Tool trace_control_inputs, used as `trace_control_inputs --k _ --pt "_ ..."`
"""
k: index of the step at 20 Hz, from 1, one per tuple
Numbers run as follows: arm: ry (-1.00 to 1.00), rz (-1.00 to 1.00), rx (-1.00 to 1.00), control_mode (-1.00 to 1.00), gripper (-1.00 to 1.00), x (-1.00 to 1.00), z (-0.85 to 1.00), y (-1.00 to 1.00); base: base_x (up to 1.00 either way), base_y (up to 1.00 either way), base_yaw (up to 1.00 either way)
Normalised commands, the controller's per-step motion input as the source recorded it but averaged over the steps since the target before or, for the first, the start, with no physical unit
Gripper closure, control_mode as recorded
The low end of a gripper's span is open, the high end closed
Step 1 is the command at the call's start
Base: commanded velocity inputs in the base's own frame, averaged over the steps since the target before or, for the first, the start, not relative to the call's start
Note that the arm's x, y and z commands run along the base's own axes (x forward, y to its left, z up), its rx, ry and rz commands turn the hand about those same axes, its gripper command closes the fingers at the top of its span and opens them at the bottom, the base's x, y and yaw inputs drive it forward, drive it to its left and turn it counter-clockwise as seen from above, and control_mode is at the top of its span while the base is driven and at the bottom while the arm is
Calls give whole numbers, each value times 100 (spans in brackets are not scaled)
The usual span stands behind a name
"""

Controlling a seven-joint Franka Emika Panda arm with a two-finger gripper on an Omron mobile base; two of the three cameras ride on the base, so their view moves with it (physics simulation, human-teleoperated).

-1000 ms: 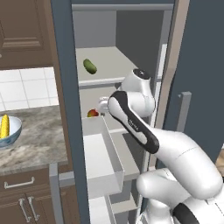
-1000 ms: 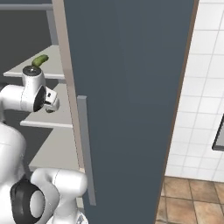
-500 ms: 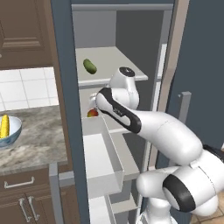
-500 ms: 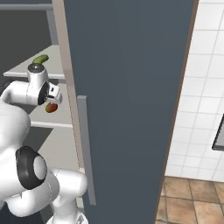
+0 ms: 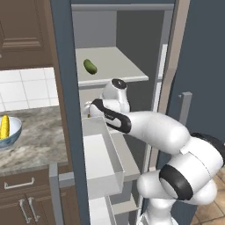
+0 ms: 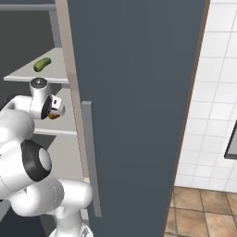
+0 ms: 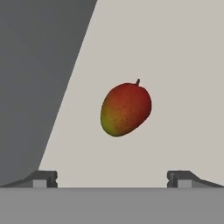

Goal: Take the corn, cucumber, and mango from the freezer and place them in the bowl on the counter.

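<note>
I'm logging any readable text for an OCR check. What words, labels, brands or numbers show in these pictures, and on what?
None: no view carries readable text.
The freezer door, the bowl, the counter and the robot's white arm are all unmarked.
The mango, the cucumber and the corn bear no sticker or label.

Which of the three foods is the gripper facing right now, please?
The mango: red-orange, centred ahead of the open fingers. The cucumber lies one shelf up; the corn is in the bowl.
</note>
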Motion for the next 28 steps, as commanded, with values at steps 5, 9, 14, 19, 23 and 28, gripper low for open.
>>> trace_control_inputs --k 5,9,14,19,23,28 --pt "1 0 -2 -100 -100 29 -3 19 0 0 0" --pt "4 0 -6 -100 -100 16 -17 11 0 0 0" --pt "7 0 -7 -100 -100 5 -21 4 0 0 0" --pt "0 0 -9 -100 -100 22 -13 0 0 0 0" --pt "0 0 -9 -100 -100 32 -10 0 0 0 0" --pt "0 0 -7 -100 -100 42 -14 0 0 0 0"
